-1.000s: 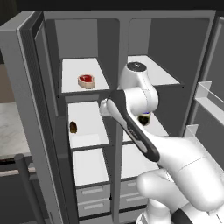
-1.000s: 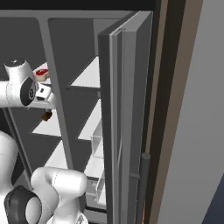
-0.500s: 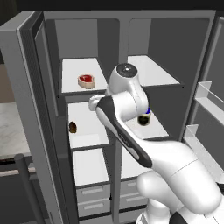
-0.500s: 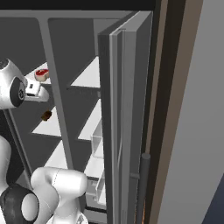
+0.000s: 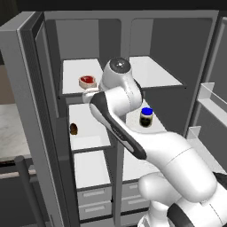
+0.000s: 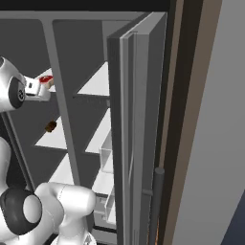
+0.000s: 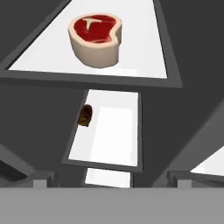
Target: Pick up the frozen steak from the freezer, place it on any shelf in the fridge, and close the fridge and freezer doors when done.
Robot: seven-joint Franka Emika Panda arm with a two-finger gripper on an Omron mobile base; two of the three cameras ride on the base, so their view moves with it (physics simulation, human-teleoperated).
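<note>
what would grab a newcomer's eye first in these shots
The red-topped frozen steak lying alone on the freezer's top white board, with the open gripper just in front of it. Next, the dark blue-lidded jar on a fridge shelf behind the big white arm.

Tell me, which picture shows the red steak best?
The hand view: the frozen steak looks big and clear on a white freezer shelf. The left base view shows it small; the right base view shows just a red bit beside the arm.
</note>
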